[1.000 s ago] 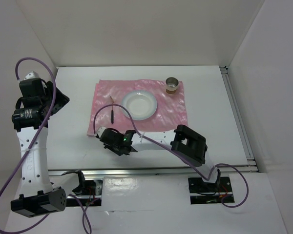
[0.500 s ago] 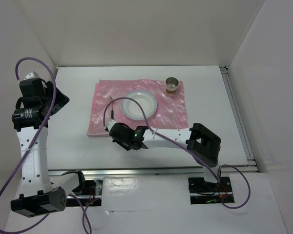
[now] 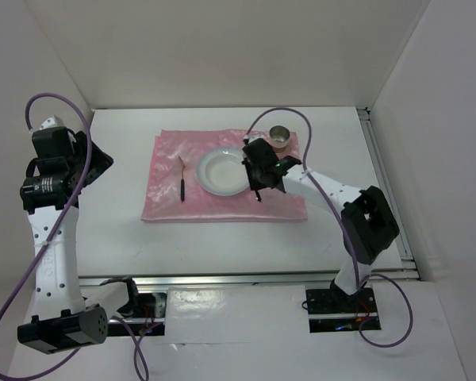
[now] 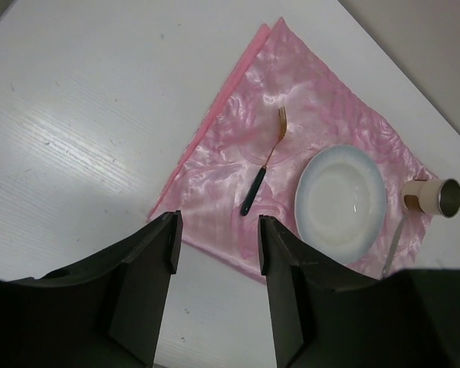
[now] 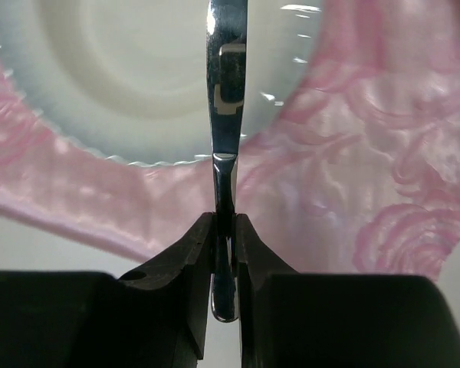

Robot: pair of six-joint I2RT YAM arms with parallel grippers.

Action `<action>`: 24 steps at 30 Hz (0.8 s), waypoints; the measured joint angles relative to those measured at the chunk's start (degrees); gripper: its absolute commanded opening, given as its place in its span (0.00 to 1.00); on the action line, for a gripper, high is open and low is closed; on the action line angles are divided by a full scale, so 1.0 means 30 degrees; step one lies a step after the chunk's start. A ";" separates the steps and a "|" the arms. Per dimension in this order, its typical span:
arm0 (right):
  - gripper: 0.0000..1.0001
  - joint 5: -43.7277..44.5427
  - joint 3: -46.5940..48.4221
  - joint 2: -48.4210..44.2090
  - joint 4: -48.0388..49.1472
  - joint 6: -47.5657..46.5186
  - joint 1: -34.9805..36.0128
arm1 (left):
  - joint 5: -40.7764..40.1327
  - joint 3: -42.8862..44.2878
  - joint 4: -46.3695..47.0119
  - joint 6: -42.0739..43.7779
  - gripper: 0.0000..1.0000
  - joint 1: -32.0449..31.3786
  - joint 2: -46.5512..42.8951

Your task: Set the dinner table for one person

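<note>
A white plate (image 3: 226,171) sits mid-way on the pink cloth (image 3: 166,202), which lies on the white dinner table (image 3: 115,230). A dark-handled fork (image 3: 181,178) lies on the cloth left of the plate. A metal cup (image 3: 280,139) stands at the cloth's far right corner. My right gripper (image 3: 258,176) hovers at the plate's right edge. In the right wrist view it (image 5: 225,226) is shut on a silver knife (image 5: 226,92) whose blade reaches over the plate rim (image 5: 130,77). My left gripper (image 4: 217,230) is open and empty, raised high at the left.
White walls stand on three sides of the table, and a metal rail (image 3: 222,278) runs along the front. The left arm's purple cable (image 3: 71,111) loops above the table's left side. The right arm (image 3: 365,226) stretches over the table's right front.
My right arm has swung from the table's front left, below the cloth, up and right to the plate's right edge. The left arm has not moved.
</note>
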 measured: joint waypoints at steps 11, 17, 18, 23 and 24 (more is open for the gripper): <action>0.00 -0.2113 -0.0772 0.0408 -0.0350 0.3541 -0.5836 | 0.0073 -0.0291 0.0087 0.0000 0.61 0.0000 0.0131; 0.00 -0.2841 -0.0648 0.1938 -0.0335 0.3912 -0.5974 | 0.0087 -0.0291 0.0095 0.0000 0.61 0.0000 0.0131; 0.00 -0.2973 -0.0648 0.2164 -0.0350 0.3920 -0.5982 | 0.0095 -0.0291 0.0095 0.0000 0.61 0.0000 0.0131; 0.00 -0.3271 -0.0648 0.2674 -0.0313 0.3934 -0.5996 | 0.0138 -0.0291 0.0095 0.0000 0.61 0.0000 0.0131; 0.00 -0.3279 -0.0648 0.2688 -0.0291 0.3934 -0.5996 | 0.0146 -0.0291 0.0095 0.0000 0.61 0.0000 0.0131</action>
